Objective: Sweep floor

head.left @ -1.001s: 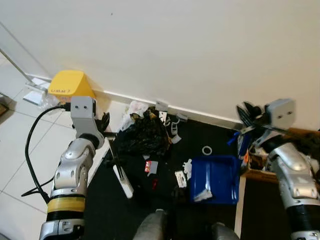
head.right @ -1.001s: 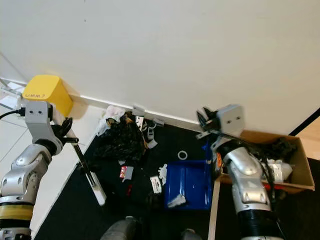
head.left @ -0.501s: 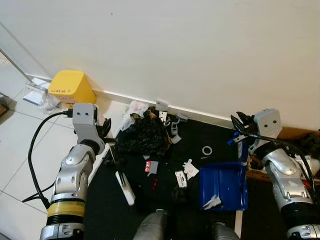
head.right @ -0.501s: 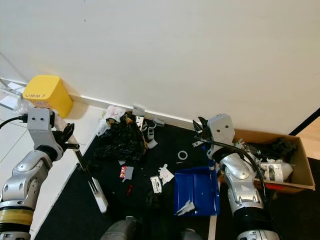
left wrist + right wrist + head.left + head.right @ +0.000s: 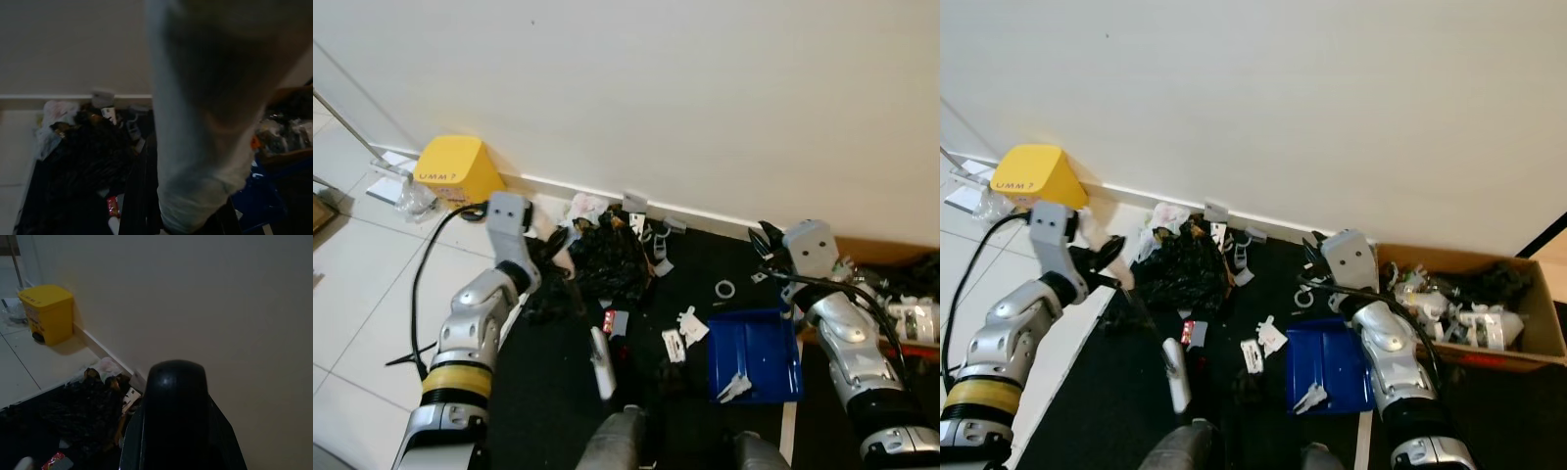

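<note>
Two tools in play: brush point(image 5: 600, 360) and dustpan point(image 5: 753, 353).

Brush: white head at lower centre of the left eye view, on the black mat point(image 5: 548, 392). Its dark handle runs up and to the left toward the left gripper point(image 5: 546, 257). Long axis is diagonal, head toward the bottom edge, grip end toward upper left. Fingers look clamped on the handle top, though the black bag point(image 5: 612, 262) behind them makes the contact hard to resolve.

Dustpan: blue, lower right of centre, flat on the mat, with one pale scrap point(image 5: 734, 388) inside. Its handle rises at the pan's upper right corner toward the right gripper point(image 5: 773, 257). Fingers appear wrapped on the handle; judged, not clearly seen.

Key relation: loose litter lies between brush head and pan. White scraps point(image 5: 683, 331) and a red wrapper point(image 5: 608, 320) sit just left of the pan's left edge, to the right of and above the brush head. A white ring point(image 5: 724, 289) lies above the pan. Judgement: the stroke should go rightward across the frame, brush head toward the pan's left side.

Outward: bag and mixed litter at the skirting, upper centre. Yellow bin point(image 5: 458, 169) upper left. Cardboard box point(image 5: 1474, 304) at right edge.
</note>
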`<state>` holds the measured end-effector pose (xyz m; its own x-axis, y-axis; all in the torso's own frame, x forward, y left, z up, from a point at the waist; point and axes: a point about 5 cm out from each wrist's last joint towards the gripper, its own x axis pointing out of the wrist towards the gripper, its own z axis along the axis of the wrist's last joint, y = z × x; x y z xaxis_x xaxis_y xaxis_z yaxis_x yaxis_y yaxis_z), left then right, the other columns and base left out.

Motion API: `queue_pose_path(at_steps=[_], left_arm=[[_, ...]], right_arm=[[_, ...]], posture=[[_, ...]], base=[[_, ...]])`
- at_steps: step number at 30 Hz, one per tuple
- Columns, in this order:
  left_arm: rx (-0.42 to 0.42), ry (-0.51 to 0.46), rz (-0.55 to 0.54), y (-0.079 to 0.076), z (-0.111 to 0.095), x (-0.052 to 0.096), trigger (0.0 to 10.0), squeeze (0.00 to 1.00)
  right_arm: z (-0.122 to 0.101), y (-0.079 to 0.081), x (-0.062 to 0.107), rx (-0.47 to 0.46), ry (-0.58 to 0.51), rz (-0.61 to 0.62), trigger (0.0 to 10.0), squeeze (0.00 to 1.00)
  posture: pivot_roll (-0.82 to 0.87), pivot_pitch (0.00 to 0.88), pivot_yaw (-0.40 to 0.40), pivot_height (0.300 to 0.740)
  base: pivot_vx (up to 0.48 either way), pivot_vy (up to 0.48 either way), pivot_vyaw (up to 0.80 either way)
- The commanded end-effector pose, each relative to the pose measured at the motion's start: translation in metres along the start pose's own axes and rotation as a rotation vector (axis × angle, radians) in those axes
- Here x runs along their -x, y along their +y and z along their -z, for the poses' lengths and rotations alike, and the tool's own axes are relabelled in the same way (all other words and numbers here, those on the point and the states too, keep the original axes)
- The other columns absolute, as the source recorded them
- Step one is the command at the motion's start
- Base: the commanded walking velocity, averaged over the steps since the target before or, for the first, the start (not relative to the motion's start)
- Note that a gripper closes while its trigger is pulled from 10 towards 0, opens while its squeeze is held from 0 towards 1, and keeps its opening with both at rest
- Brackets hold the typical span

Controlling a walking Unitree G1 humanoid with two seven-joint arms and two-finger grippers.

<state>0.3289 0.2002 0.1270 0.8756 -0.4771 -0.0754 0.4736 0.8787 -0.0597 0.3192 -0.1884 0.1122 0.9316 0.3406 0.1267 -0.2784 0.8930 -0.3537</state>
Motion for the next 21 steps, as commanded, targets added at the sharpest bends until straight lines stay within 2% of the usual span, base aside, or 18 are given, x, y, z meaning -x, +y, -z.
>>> queue_pose_path(at_steps=[1,5,6,9,17,21], left_arm=[[-0.068,0.013,0.059,0.003,-0.001,0.001,10.0,0.00],[-0.107,0.012,0.091,0.002,-0.001,-0.005,10.0,0.00],[-0.109,0.002,0.098,0.002,-0.002,-0.010,10.0,0.00],[-0.146,0.049,0.143,0.000,0.003,-0.018,10.0,0.00],[-0.143,0.048,0.158,-0.003,0.008,-0.028,10.0,0.00],[-0.101,0.019,0.157,-0.007,0.007,-0.036,10.0,0.00]], right_arm=[[0.005,0.010,0.000,0.009,0.006,-0.011,10.0,0.00],[0.007,0.015,0.000,-0.014,0.009,-0.009,10.0,0.00],[0.009,0.018,0.001,-0.031,0.020,-0.009,10.0,0.00],[0.013,0.024,0.001,-0.048,0.037,-0.024,10.0,0.00],[0.013,0.025,0.000,-0.097,0.025,0.008,10.0,0.00],[0.011,0.026,0.000,-0.104,0.014,0.014,10.0,0.00]], posture=[[0.17,0.235,0.140,0.740],[0.17,0.236,0.140,0.740],[0.17,0.239,0.142,0.740],[0.16,0.246,0.142,0.740],[0.14,0.272,0.145,0.740],[0.12,0.286,0.143,0.740]], base=[[0.000,0.000,0.00],[0.000,0.000,0.00],[0.000,0.000,0.00],[0.000,0.000,0.00],[0.000,0.000,0.00],[0.000,0.000,0.00]])
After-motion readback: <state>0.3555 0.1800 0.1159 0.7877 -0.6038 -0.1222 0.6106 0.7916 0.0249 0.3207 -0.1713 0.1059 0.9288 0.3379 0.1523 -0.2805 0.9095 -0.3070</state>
